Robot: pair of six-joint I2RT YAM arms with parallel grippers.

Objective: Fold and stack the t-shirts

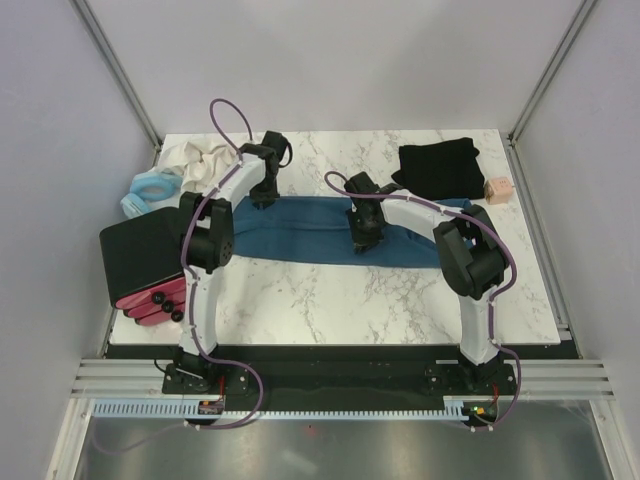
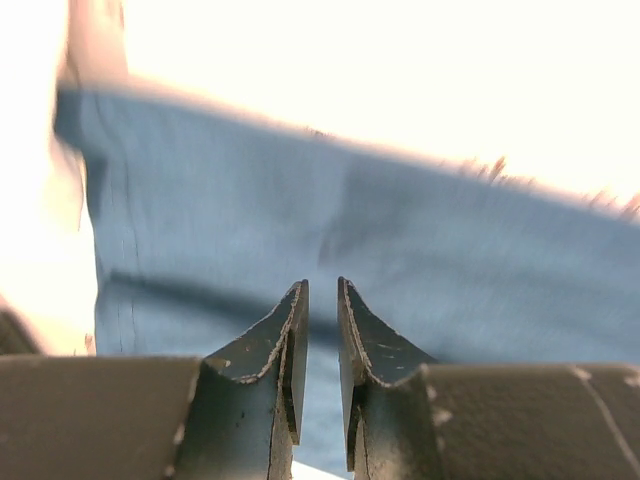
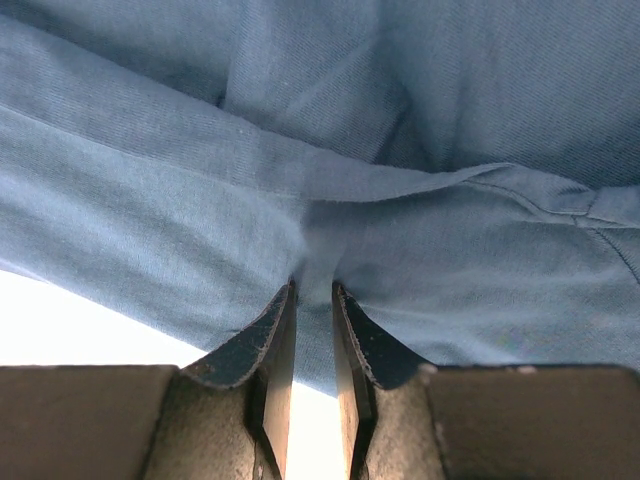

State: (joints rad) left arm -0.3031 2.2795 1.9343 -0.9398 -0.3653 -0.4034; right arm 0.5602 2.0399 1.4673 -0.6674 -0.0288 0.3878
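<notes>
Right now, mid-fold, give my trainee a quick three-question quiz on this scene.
1. True or false: the black shirt lies at the table's near edge.
2. The right gripper is shut on: A) the black shirt, B) the blue shirt, C) nothing.
3. Fill in: the ring sits on the ____ arm's side of the table.

Key: 1 false, it lies at the far right corner; 2 B; 3 left.
</notes>
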